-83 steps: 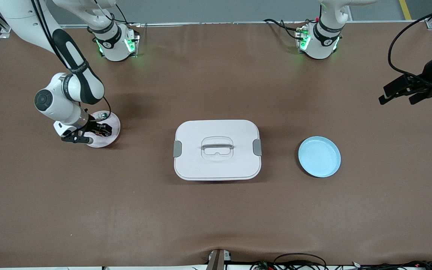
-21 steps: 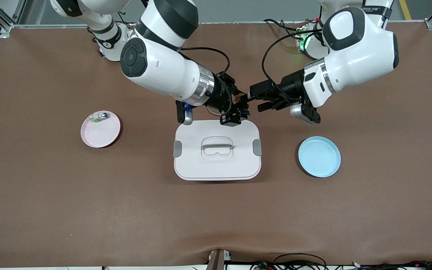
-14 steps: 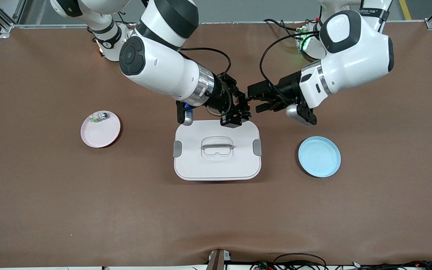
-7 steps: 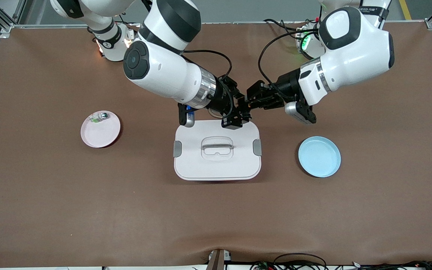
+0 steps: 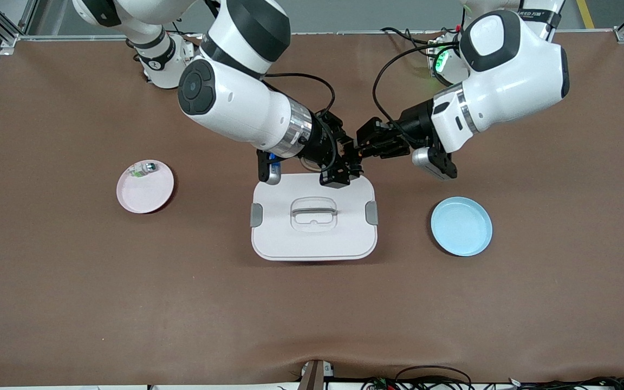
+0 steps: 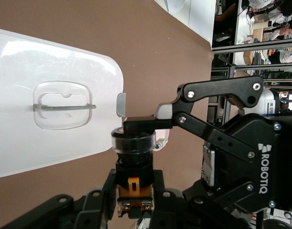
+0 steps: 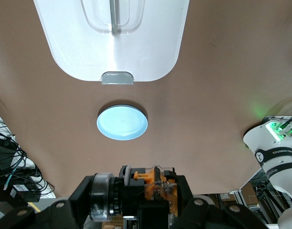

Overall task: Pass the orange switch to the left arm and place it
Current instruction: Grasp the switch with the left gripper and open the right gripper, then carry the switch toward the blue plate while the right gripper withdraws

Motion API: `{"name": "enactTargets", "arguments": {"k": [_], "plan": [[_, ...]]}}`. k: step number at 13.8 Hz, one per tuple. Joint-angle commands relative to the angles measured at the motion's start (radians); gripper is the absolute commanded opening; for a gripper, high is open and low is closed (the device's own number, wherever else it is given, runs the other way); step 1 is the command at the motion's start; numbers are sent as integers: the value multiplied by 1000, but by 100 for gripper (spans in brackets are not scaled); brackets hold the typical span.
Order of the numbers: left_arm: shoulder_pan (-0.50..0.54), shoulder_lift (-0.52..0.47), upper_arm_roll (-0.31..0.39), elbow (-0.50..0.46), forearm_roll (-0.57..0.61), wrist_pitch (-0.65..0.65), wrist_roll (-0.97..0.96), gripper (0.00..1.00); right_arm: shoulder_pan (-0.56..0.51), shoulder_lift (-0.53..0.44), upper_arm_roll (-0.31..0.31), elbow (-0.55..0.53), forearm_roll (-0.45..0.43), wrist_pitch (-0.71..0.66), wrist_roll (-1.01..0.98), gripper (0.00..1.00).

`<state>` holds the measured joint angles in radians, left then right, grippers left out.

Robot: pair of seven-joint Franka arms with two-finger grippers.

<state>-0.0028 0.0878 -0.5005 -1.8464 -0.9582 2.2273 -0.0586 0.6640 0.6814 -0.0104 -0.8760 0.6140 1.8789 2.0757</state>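
L arm (image 5: 501, 49) moved in over brown table (image 5: 312, 314), workshop clutter around.

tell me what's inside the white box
Nothing inside can be seen. The box has its lid on, which covers whatever it holds. Only the outside is visible: the recessed lid handle and the grey side latches.

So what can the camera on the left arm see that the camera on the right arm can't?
Only the left wrist view shows the pink plate on the table. Only the right wrist view shows the blue plate on the table and a robot base with a green light. Both show the white box with its lid handle, and the brown table.
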Motion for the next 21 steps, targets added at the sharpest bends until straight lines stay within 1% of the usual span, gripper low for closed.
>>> {"name": "enactTargets", "arguments": {"k": [1,4,6,8,9,13,14,15,16,18,21], "plan": [[-2,4,-6,-11,3,17,22,10,-3,1,-8,42,0,-12,23,100],[7,-2,-4,-11,15,11,20,11,-21,-3,-8,42,1,-21,-9,100],[12,-11,-4,-10,62,6,17,11,-50,-13,-8,42,1,-76,-83,100],[20,-26,8,-8,91,-47,13,11,-87,-31,-8,42,1,-159,-187,100],[45,-31,8,-8,99,-73,13,11,-102,-36,-10,42,0,-206,-254,100],[111,-48,8,45,251,-223,6,11,-213,-81,-13,40,-8,-403,-533,100],[116,-46,8,65,289,-268,8,11,-237,-97,-11,40,-51,-449,-627,100],[138,-46,8,90,343,-309,8,11,-256,-105,-10,40,-118,-502,-751,100],[161,-46,8,113,380,-355,8,11,-276,-117,-10,40,-176,-553,-905,100],[190,-45,8,150,423,-435,13,11,-323,-138,-11,40,-261,-630,-1162,100],[211,-46,8,214,638,-555,19,10,-380,-146,-11,40,-351,-691,-1389,100]]}}
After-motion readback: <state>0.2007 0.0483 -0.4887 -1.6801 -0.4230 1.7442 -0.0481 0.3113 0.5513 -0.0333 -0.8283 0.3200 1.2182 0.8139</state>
